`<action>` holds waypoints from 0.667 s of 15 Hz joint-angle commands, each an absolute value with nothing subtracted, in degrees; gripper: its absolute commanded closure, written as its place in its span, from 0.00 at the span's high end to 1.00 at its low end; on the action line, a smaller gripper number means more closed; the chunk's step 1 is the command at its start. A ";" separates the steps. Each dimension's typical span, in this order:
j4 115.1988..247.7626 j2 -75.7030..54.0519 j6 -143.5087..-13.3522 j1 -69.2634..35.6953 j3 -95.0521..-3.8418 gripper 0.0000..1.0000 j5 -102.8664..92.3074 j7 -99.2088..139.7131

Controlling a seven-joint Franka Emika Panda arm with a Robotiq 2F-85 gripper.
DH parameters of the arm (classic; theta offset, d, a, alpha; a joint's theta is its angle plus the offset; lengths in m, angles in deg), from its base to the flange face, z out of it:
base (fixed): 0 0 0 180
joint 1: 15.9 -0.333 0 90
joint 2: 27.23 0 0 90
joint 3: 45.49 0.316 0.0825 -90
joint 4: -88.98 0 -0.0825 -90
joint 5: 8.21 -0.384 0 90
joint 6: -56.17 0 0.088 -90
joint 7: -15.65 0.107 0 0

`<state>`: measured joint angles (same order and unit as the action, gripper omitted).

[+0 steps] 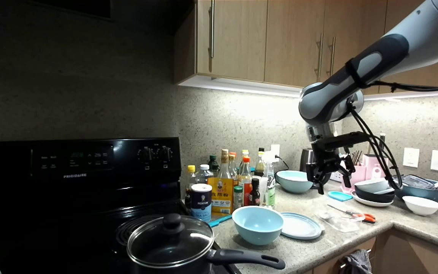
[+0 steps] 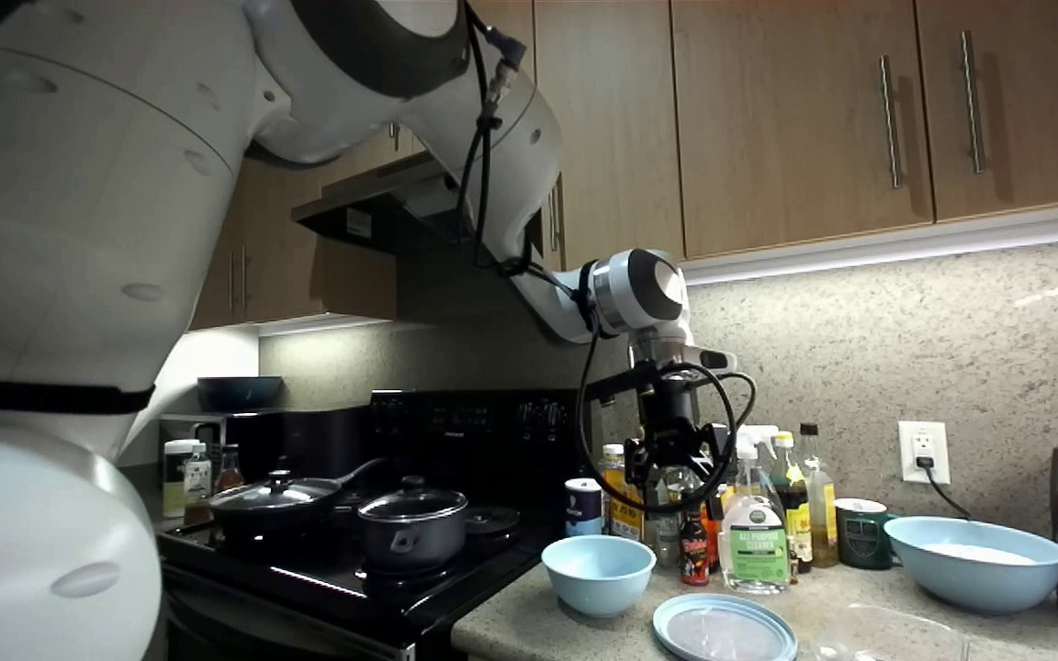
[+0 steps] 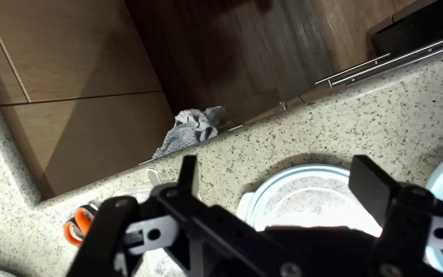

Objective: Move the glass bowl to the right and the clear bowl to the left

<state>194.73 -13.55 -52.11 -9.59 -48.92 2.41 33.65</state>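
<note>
The black gripper (image 3: 277,181) hangs, fingers wide apart, above the pale speckled counter (image 3: 360,127), with the deep, round, aqua-blue glass bowl (image 1: 257,225) lower and off to its side, beside a flat, round, pale-blue plate (image 1: 299,225).

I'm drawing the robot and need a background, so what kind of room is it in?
It looks like a kitchen, perhaps in somebody's home. It has a boxy black stove, a round dark-grey lidded pot standing on that stove, and flat-doored light-wood cabinets up high.
</note>
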 commanded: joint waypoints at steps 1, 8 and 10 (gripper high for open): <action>190.17 -11.12 -48.53 -13.50 -48.89 1.00 4.58 33.96; 186.58 -9.08 -47.00 -18.05 -48.50 1.00 4.69 35.77; 186.32 -8.78 -46.99 -18.37 -48.54 1.00 5.07 36.10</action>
